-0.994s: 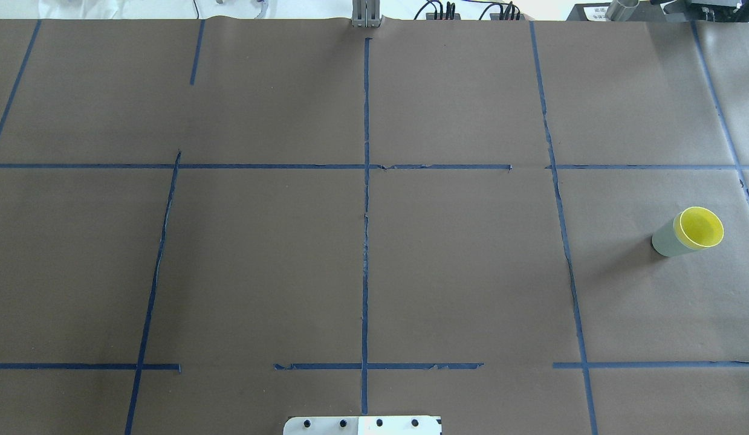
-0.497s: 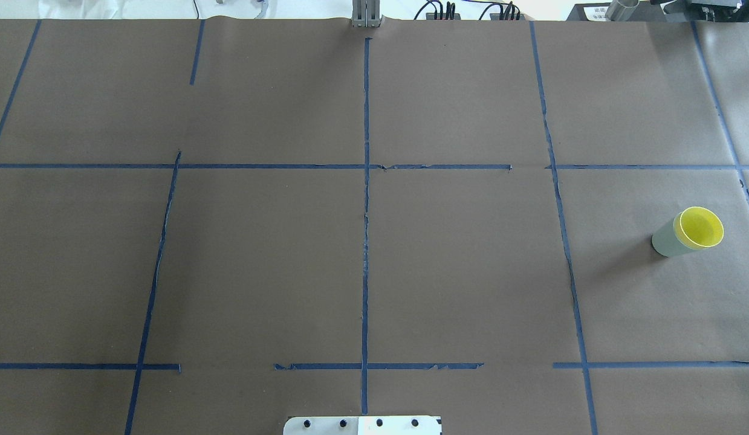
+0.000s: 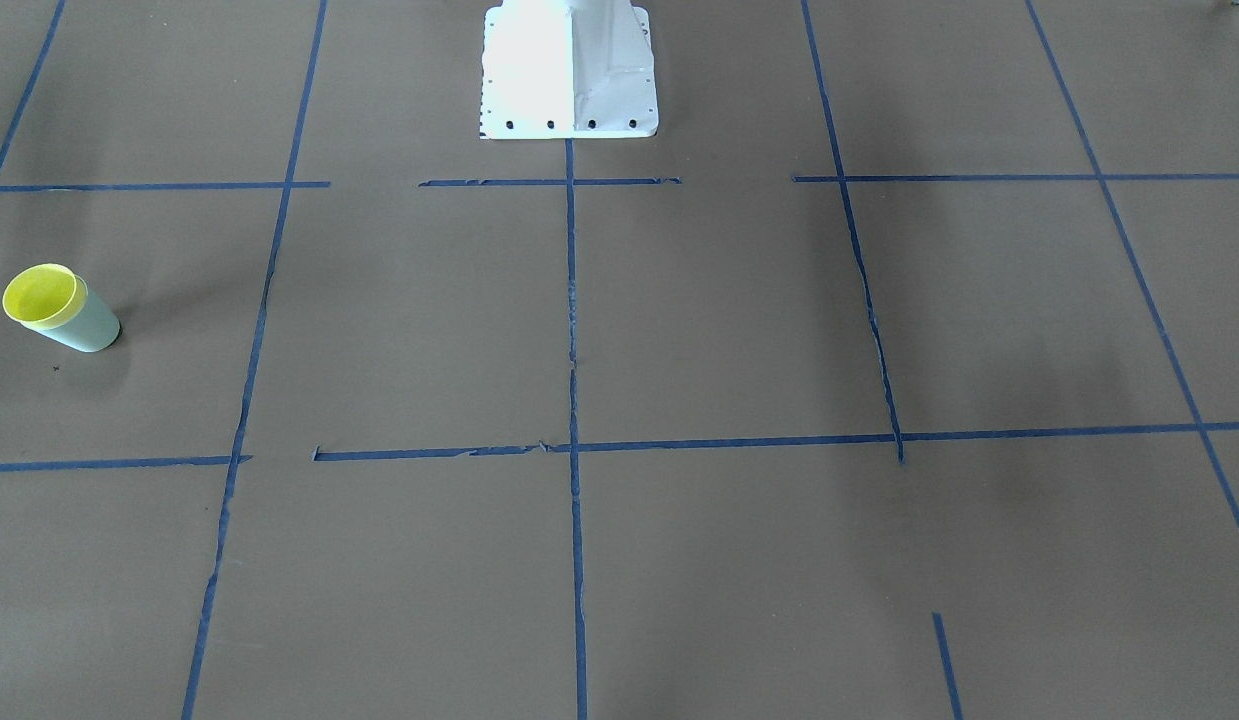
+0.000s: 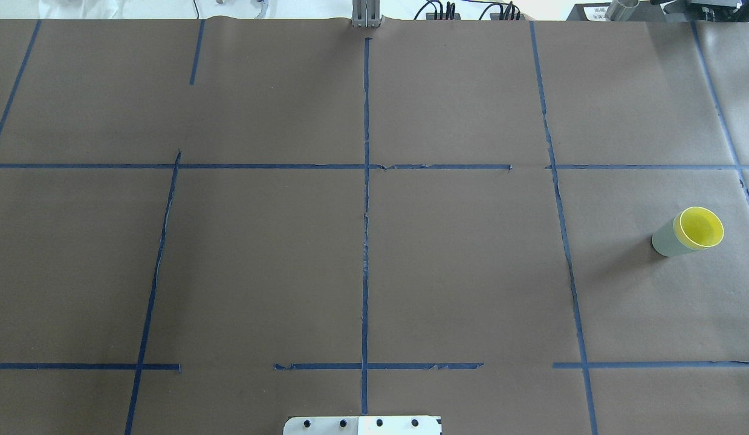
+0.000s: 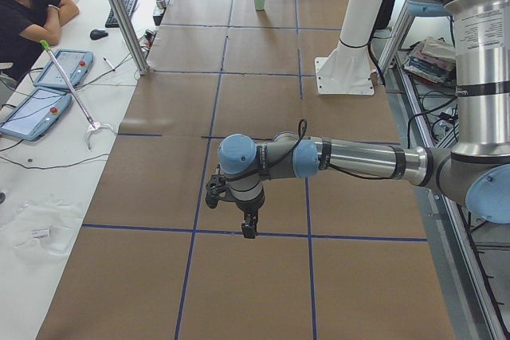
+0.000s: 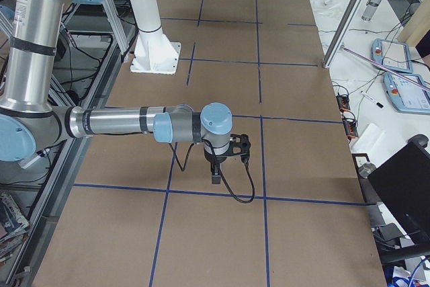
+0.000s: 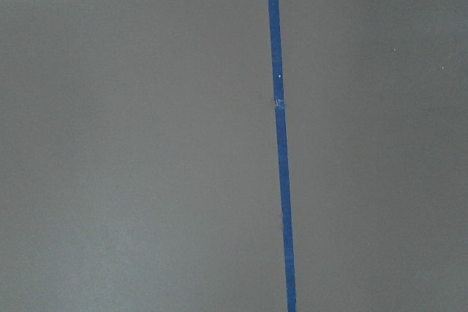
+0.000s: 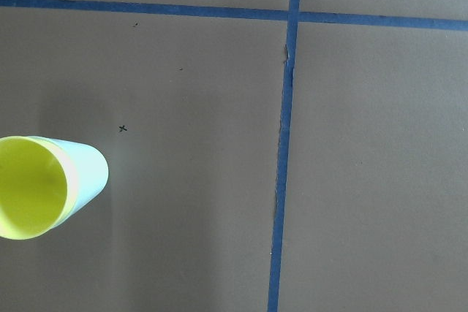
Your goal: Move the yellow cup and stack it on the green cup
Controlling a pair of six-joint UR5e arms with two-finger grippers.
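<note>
The yellow cup (image 4: 702,228) sits nested inside the green cup (image 4: 665,240), upright at the table's right side. Both also show at the left of the front-facing view, yellow cup (image 3: 42,294) in green cup (image 3: 87,325), and in the right wrist view, yellow cup (image 8: 29,196) in green cup (image 8: 88,173). Neither arm shows in the overhead view. My left gripper (image 5: 249,228) hangs over the table's near end in the exterior left view, far from the cups. My right gripper (image 6: 215,178) points down over the paper in the exterior right view. I cannot tell whether either is open or shut.
Brown paper with blue tape lines (image 4: 366,241) covers the table. The white robot base plate (image 3: 569,70) stands at the robot's edge. A person (image 5: 32,5) sits at a side desk with tablets (image 5: 36,113), behind a metal post (image 5: 119,13).
</note>
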